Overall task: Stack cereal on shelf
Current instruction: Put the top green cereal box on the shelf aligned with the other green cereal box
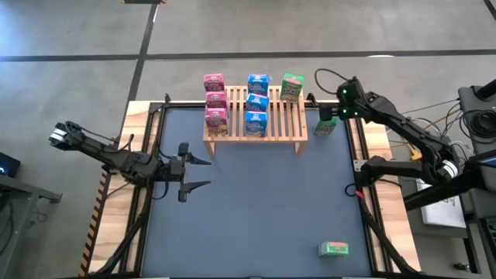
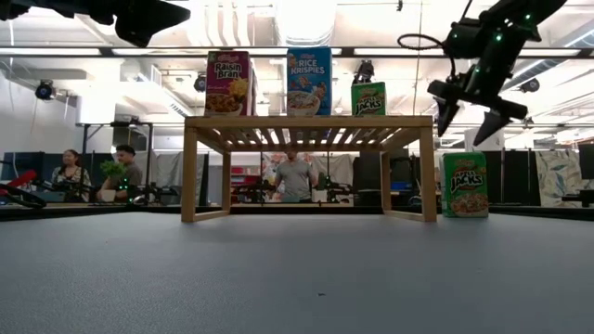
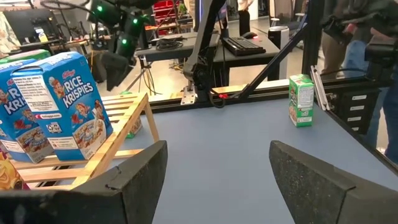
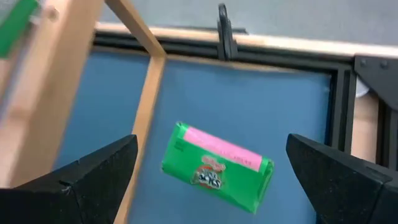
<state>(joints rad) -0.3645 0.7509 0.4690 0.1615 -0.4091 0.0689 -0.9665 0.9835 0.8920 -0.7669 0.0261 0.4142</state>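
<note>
The shelf (image 1: 256,122) is a light wooden slatted rack at the table's far middle. On its top stand three pink cereal boxes (image 1: 215,101), three blue ones (image 1: 256,101) and one green one (image 1: 292,87). A second green box (image 2: 465,185) stands upright on the table just right of the shelf. My right gripper (image 2: 464,128) hangs open above it, tilted downward; the right wrist view shows this box (image 4: 217,167) between and below the spread fingers, untouched. My left gripper (image 1: 190,172) waits open at the table's left, pointing toward the right.
A third green box (image 1: 334,249) stands near the table's front edge at the right, also seen as a small carton (image 3: 301,99) in the left wrist view. Black frame rails (image 1: 358,147) border the mat. People sit and stand in the room beyond the table's far edge.
</note>
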